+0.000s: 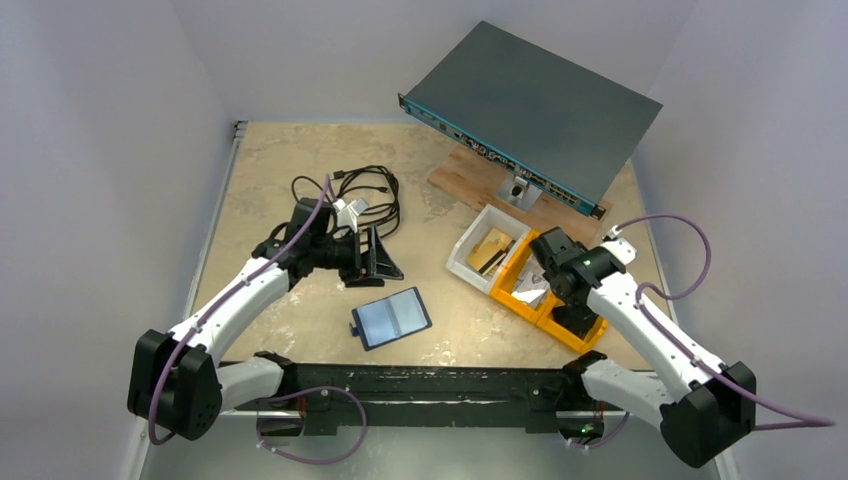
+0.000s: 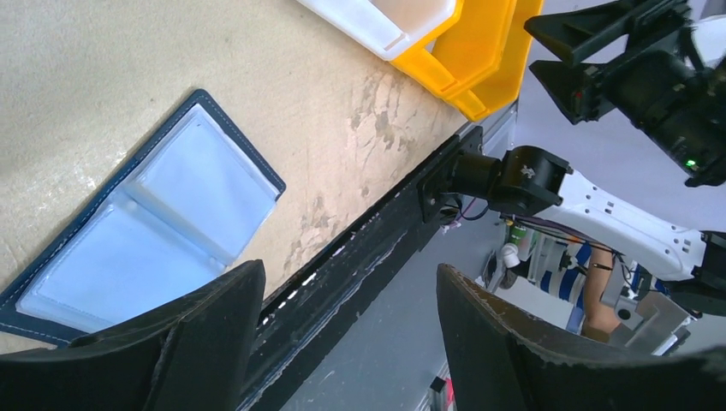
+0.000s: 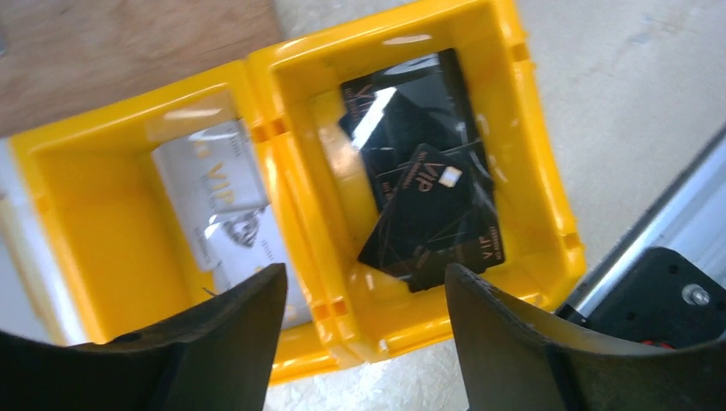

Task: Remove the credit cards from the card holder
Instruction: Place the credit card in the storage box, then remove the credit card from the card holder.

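The card holder (image 1: pixel 392 317) lies open and flat on the table near the front middle, its light blue inside (image 2: pixel 145 231) facing up with no card showing in it. My left gripper (image 1: pixel 383 256) hovers just behind it, open (image 2: pixel 347 295) with nothing between its fingers. My right gripper (image 1: pixel 547 255) hangs over the yellow bins (image 1: pixel 528 292), open (image 3: pixel 364 295) and empty. Below it, black credit cards (image 3: pixel 426 193) lie in one yellow bin (image 3: pixel 535 171) and silver ones (image 3: pixel 221 193) in the neighbouring yellow bin (image 3: pixel 86 223).
A white bin (image 1: pixel 470 255) holding gold cards (image 1: pixel 492 247) adjoins the yellow ones. A grey network switch (image 1: pixel 535 105) rests tilted on a wooden board (image 1: pixel 470 180) at the back right. A coiled black cable (image 1: pixel 362 192) lies behind the left gripper. A black rail (image 1: pixel 420 385) spans the front edge.
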Robot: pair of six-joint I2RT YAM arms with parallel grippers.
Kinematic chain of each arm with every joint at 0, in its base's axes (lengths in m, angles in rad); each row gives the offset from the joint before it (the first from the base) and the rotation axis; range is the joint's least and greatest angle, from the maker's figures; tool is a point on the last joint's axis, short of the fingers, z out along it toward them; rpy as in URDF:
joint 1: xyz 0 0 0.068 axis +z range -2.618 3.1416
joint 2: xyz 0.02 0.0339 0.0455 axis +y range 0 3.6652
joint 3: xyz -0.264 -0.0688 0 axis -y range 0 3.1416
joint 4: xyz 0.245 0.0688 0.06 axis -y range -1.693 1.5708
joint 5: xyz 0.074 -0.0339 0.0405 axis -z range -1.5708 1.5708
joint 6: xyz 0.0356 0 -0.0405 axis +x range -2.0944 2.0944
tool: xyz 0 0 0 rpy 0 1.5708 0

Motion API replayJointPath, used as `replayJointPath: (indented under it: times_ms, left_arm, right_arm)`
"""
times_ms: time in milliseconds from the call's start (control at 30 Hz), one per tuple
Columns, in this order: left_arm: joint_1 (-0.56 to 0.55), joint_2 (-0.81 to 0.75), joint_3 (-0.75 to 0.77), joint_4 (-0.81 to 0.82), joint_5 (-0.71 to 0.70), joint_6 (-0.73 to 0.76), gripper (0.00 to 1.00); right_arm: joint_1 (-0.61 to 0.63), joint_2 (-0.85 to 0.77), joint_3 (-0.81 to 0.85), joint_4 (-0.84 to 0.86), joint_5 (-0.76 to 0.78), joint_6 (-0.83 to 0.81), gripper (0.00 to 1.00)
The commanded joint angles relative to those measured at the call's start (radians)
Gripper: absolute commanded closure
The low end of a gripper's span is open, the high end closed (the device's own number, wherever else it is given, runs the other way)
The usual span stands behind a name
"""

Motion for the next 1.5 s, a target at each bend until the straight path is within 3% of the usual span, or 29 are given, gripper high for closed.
replayJointPath:
  times_ms: [0, 233, 567, 1100, 1233, 1333, 1467]
  left_arm:
    - [-0.035, -0.015, 0.019, -0.014, -0.075, 0.023, 0.27]
    - [-0.24, 0.031, 0.04, -0.091, -0.426, 0.016, 0.3]
    - [-0.484, 0.221, 0.125, -0.132, -0.804, 0.008, 0.38]
    - [-0.579, 0.425, 0.163, -0.099, -0.909, 0.021, 0.44]
    - [-0.6, 0.478, 0.172, -0.112, -0.942, 0.023, 0.49]
    - [-0.607, 0.527, 0.191, -0.136, -0.958, 0.025, 0.59]
    - [-0.607, 0.532, 0.19, -0.114, -0.93, 0.034, 0.83]
  right_arm:
    - [-0.002, -0.091, -0.008, 0.167, -0.103, -0.214, 0.29]
    - [0.0, -0.23, -0.135, 0.398, -0.329, -0.353, 0.17]
    - [0.02, -0.25, -0.226, 0.592, -0.498, -0.388, 0.15]
    - [0.042, -0.335, -0.21, 0.534, -0.442, -0.395, 0.13]
    - [0.061, -0.349, -0.188, 0.546, -0.455, -0.427, 0.12]
    - [0.117, -0.332, -0.201, 0.588, -0.46, -0.41, 0.11]
    - [0.263, -0.26, -0.206, 0.636, -0.414, -0.351, 0.11]
